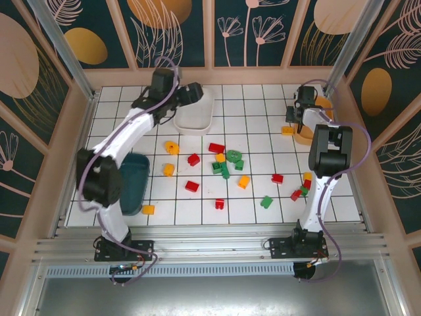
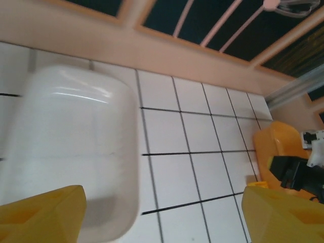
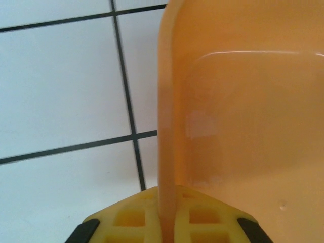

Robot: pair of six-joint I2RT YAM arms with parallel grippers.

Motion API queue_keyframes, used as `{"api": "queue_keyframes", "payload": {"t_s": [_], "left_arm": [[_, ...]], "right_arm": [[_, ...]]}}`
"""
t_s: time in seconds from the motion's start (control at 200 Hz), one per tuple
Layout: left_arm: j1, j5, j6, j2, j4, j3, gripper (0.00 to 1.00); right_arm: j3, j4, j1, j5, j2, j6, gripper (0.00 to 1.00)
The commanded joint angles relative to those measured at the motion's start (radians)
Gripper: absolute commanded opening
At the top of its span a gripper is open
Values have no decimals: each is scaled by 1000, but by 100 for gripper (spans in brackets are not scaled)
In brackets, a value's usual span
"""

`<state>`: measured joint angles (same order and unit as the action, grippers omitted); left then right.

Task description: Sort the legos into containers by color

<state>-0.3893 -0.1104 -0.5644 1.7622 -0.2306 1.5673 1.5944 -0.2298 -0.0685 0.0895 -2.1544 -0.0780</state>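
R pincer (image 3: 167, 223) pinching orange tub (image 3: 243, 126) rim, L pincer (image 2: 162, 215) spread, empty, at white tub (image 2: 76, 142)

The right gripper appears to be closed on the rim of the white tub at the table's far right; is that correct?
Only the colour is wrong: the right gripper is closed on the rim of the orange tub at the table's far right, as the right wrist view shows.
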Motion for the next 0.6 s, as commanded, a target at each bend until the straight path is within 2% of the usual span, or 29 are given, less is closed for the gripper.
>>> {"api": "queue_keyframes", "payload": {"t_s": [0.0,0.21,0.33,0.45,0.596], "left_arm": [[-3,191,60,-104,-95,-208,79],[-3,316,44,-341,-207,-527,75],[-3,374,5,-420,-259,-653,74],[-3,415,-39,-484,-282,-737,70],[-3,387,-67,-525,-260,-823,65]], "right_arm": [[45,45,4,111,-22,-5,0],[49,81,17,228,25,-6,0],[40,70,55,310,91,10,0],[29,54,132,343,164,28,0],[60,20,272,385,192,5,0]]}}
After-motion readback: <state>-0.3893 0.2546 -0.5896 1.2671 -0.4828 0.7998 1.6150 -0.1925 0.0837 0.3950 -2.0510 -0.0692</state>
